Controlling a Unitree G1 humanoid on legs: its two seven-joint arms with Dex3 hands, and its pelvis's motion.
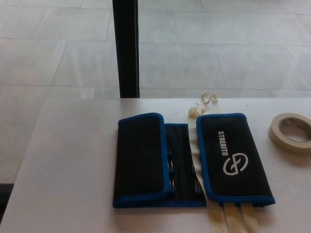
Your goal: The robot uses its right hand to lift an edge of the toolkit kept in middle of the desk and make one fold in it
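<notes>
While no hand shows: grip state cannot be told
Toolkit (192,162): right flap folded inward, judged already done
Tape roll (290,132): far right, clear of the fold

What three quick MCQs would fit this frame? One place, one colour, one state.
1. Where is the tape roll relative to the toolkit?
A. To its left
B. To its right, near the desk edge
C. On top of it

2. What colour is the toolkit's trim?
A. Blue
B. Red
C. Yellow

3. What state is the toolkit in?
A. Rolled into a tube
B. Opened completely flat
C. Both side flaps folded in, middle strip exposed

Answers:
1. B: the tape roll sits on the desk at picture right, apart from the toolkit.
2. A: blue binding runs round each black panel.
3. C: the left flap and the logo flap lie folded in, with the tool pockets showing between them.
</notes>
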